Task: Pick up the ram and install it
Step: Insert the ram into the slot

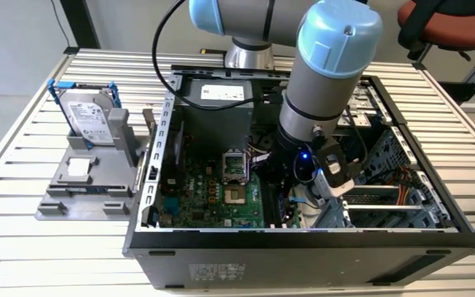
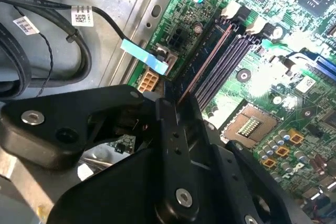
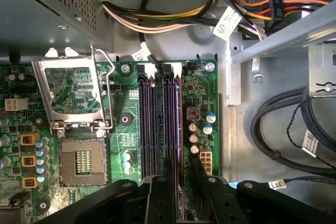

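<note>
The ram (image 2: 207,59) is a thin stick seen edge-on, standing in the black memory slot nearest the motherboard's edge. It also runs along the slots (image 3: 177,124) in the first wrist view. My gripper (image 2: 176,103) is down inside the open computer case (image 1: 303,247), at one end of the slots. Its black fingers (image 3: 169,174) stand on either side of the ram, and the gripper (image 3: 180,163) is open. In the exterior view the arm reaches down over the green motherboard (image 1: 221,198), with the gripper (image 1: 289,185) low beside it.
A CPU socket (image 3: 79,158) with its raised metal frame (image 3: 71,90) lies beside the slots. Thick black cables (image 3: 283,129) and a wire bundle (image 3: 173,17) run along the case floor. Outside the case, a silver hard drive (image 1: 89,114) in a blue frame stands on a grey stand.
</note>
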You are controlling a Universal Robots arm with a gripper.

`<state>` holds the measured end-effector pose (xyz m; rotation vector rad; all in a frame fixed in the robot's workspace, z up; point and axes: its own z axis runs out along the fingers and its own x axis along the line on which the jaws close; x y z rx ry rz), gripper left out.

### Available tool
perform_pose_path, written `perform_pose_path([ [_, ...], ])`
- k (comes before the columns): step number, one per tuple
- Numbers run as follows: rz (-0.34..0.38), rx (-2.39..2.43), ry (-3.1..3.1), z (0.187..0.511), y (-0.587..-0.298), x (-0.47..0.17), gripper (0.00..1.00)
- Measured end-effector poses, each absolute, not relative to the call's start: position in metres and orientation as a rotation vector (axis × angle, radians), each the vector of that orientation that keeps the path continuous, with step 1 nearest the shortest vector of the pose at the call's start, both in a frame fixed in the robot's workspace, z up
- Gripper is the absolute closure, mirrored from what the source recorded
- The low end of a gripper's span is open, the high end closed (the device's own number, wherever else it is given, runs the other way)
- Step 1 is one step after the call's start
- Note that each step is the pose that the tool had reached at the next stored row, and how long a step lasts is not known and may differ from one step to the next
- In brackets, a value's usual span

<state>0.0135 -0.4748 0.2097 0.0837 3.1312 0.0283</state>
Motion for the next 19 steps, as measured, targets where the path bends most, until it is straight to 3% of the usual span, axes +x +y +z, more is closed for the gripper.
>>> perform_pose_path([
  [9,0.028,0.099,3.132,0.242,-0.475,0.014,0.00],
  [14,0.028,0.099,3.132,0.243,-0.475,0.014,0.00],
  [15,0.028,0.099,3.132,0.243,-0.475,0.014,1.00],
  [19,0.028,0.099,3.132,0.243,-0.475,0.014,1.00],
])
